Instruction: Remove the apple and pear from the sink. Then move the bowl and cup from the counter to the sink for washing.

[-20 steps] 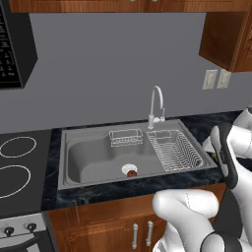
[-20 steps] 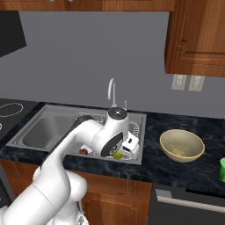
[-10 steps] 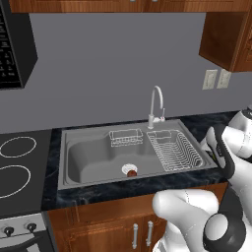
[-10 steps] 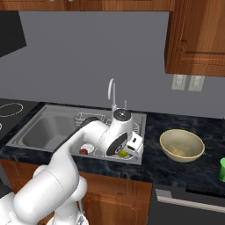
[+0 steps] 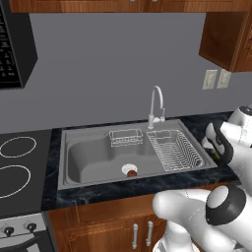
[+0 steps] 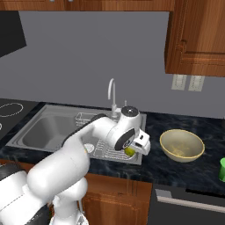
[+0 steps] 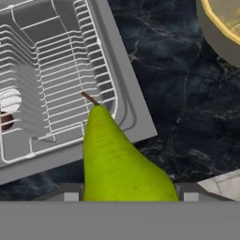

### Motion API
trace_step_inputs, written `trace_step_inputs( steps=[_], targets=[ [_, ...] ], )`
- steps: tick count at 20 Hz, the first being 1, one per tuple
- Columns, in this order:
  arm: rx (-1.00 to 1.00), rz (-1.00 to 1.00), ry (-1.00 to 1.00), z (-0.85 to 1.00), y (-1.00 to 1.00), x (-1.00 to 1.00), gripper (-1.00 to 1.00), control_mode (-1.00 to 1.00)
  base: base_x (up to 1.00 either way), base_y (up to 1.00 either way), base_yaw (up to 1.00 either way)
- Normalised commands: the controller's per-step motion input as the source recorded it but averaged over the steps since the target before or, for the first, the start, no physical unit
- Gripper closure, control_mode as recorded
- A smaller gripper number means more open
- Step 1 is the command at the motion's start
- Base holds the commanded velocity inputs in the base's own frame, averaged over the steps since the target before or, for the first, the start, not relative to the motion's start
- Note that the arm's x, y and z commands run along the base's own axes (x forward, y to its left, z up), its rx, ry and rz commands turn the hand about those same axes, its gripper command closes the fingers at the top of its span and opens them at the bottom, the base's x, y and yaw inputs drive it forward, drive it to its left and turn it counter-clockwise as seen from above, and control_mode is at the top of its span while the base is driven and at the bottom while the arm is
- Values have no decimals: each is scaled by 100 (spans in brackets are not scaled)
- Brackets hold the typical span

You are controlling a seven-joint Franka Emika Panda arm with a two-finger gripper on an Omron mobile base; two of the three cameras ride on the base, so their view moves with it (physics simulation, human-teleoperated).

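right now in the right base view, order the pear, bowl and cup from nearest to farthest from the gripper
1. The pear, held in the gripper over the sink's right edge.
2. The bowl, on the counter just right of the gripper.
3. The cup, at the far right edge of the counter.
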Motion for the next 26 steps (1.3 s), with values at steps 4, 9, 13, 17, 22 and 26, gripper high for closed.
trace_step_inputs(
  steps=[4, 9, 13, 17, 22, 26],
  targets=[
    [-1, 0, 6, -17, -33, 14, 100, -100, 0, 0, 0],
    [0, 0, 0, -25, -28, 9, 100, -100, 0, 0, 0],
    [0, 0, 0, -28, -17, 14, 100, -100, 0, 0, 0],
    [0, 0, 0, -33, -8, 15, 100, -100, 0, 0, 0],
    [0, 0, 0, -24, -14, 19, 100, -100, 0, 0, 0],
    [-2, 0, 1, -16, -22, 23, 100, -100, 0, 0, 0]
  ],
)
